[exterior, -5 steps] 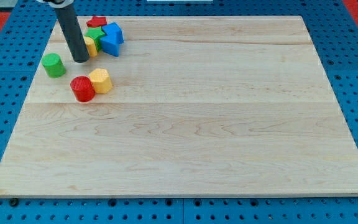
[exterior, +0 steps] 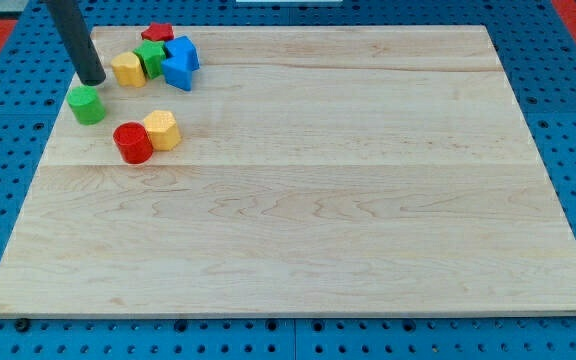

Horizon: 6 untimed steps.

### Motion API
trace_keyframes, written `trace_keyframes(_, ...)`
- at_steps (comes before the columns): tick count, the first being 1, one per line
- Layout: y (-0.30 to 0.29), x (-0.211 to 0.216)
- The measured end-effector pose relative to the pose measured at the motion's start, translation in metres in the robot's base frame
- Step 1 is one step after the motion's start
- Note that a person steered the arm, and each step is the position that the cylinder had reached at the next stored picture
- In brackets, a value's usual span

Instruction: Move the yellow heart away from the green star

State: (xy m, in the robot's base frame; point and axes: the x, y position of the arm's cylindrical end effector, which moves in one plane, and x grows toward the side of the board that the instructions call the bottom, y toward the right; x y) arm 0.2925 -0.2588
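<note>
Tip (exterior: 92,80) first: my tip, the rod's lower end, rests on the wooden board (exterior: 298,200) near its upper-left corner in the view, with the dark rod rising from it toward the view's top left; there are no fingers on this arm, so nothing can be wide, narrow or holding. It stands just to the view's left of the yellow heart (exterior: 128,70), a small gap between them as far as I can tell, and just above the green cylinder (exterior: 87,104), which it does not seem to touch. The yellow heart lies against the green star (exterior: 151,57), the two apparently touching, so the task's separation is not done. Beyond the star sit the red block (exterior: 157,34), its shape hard to make out, toward the view's top, and two blue blocks (exterior: 180,62) on the star's right, all five packed in one cluster. Further toward the view's bottom, a red cylinder (exterior: 133,142) and a yellow hexagonal block (exterior: 162,130) touch each other, apart from the cluster. I judge the step in hand to be positioning for the push. From here a rightward shove would drive the heart into the star, so the next move calls for getting between or above them and pushing the heart downward or leftward, clear of the green cylinder.
</note>
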Motion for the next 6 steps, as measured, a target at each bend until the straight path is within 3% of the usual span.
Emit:
trace_keyframes(1, 0.003, -0.023)
trace_keyframes(3, 0.059, 0.047)
trace_keyframes(4, 0.078, 0.059)
trace_keyframes(6, 0.024, 0.016)
